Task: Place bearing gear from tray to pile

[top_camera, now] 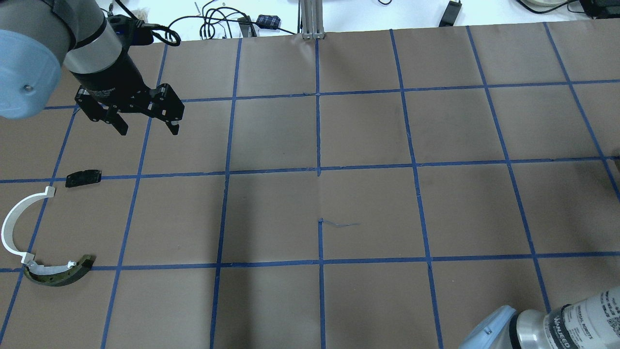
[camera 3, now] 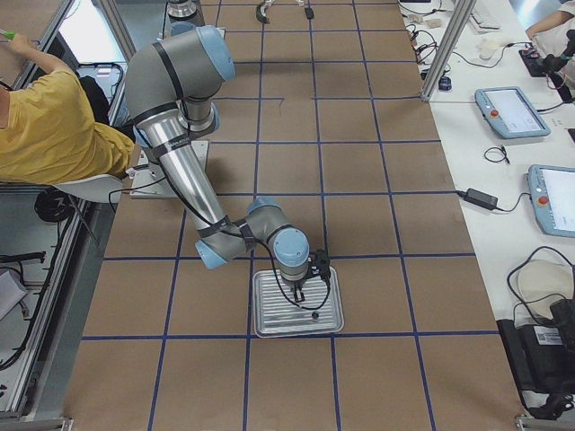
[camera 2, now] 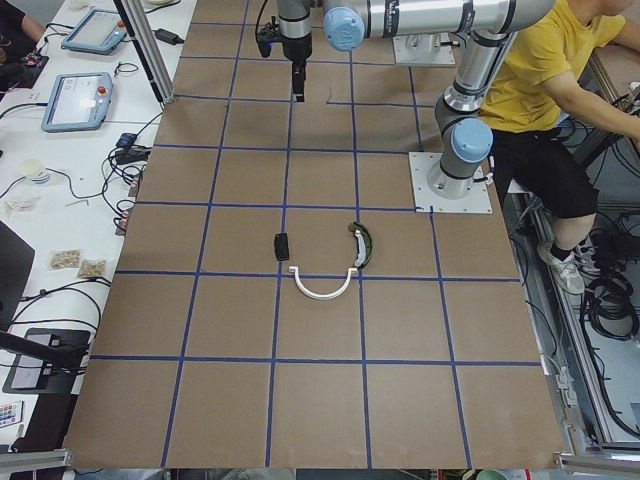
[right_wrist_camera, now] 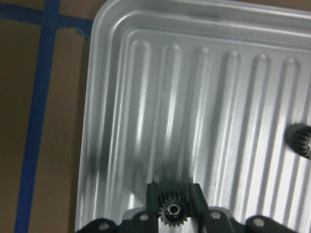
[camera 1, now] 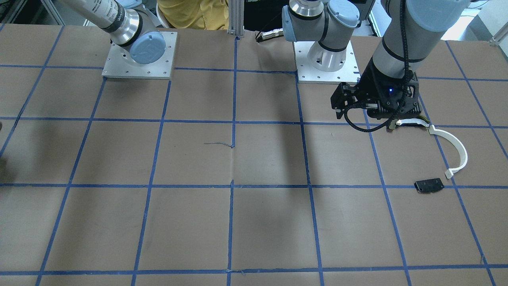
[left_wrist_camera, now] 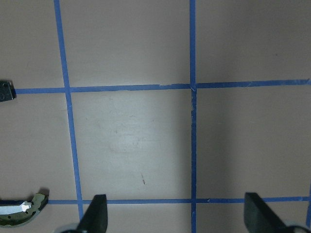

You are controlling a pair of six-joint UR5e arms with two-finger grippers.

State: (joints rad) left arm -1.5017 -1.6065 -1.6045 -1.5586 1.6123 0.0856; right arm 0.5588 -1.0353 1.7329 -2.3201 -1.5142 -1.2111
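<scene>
On the right wrist camera, the right gripper has its fingers pressed against both sides of a small dark gear, so I read it as grasping it. It sits low over the ribbed metal tray. A second gear lies at the frame's right edge. I cannot tell whether the held gear has left the tray floor.

From the right-end camera, the near arm is bent down over the tray at the near end of the table.

From overhead, the left gripper hangs released and empty above the brown paper. The pile lies on its side of the table: a white curved strip touching an olive curved piece, with a black plate near them.

The left wrist camera confirms this, with fingers spread wide and nothing between them.

The front camera shows the left arm hiding part of the olive piece.

I judge the pick to be in hand. Next I need a straight lift clear of the tray rim, then a carry along the table. The pile is well apart from the tray, so a pass to the left gripper may be needed.
</scene>
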